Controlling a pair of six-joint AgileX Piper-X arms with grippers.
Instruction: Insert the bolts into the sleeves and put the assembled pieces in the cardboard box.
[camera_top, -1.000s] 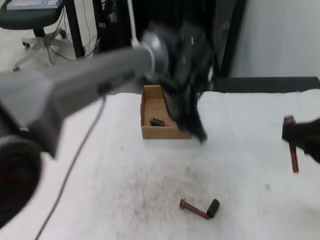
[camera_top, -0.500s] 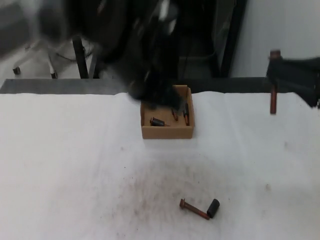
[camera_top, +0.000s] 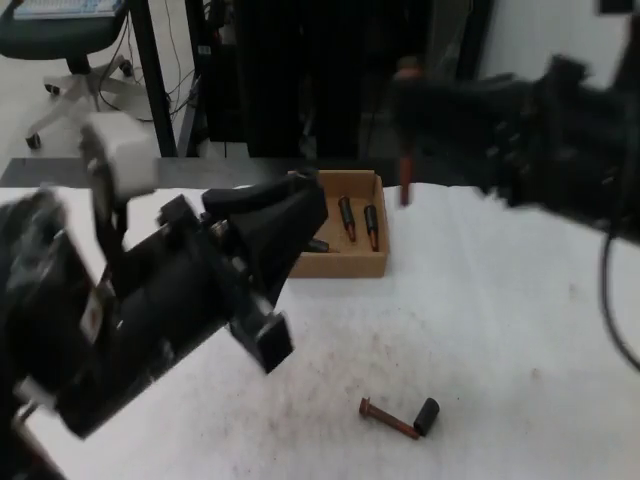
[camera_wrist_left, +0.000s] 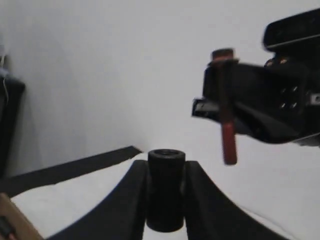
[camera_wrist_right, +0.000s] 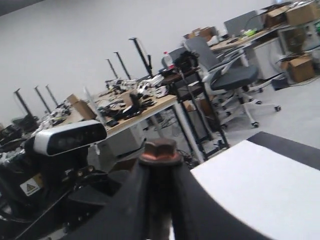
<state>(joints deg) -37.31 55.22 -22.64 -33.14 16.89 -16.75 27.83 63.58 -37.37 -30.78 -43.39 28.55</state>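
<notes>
The sleeve (camera_wrist_left: 166, 190) looks matt black, the bolt (camera_wrist_left: 226, 125) coppery metal, the box (camera_top: 335, 265) plain cardboard.

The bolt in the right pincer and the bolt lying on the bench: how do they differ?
The held bolt hangs upright in the air, clamped in the right pincer; the bench bolt lies flat on the white cover, free. The held bolt's shank is bare; the bench bolt's tip meets a black sleeve. Both are reddish-brown.

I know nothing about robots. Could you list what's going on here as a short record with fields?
Left gripper: shut on black sleeve, upright
Right gripper: shut on bolt, head up
Cardboard box: assembled pieces inside
Bench: second bolt and second sleeve lying end to end
</notes>
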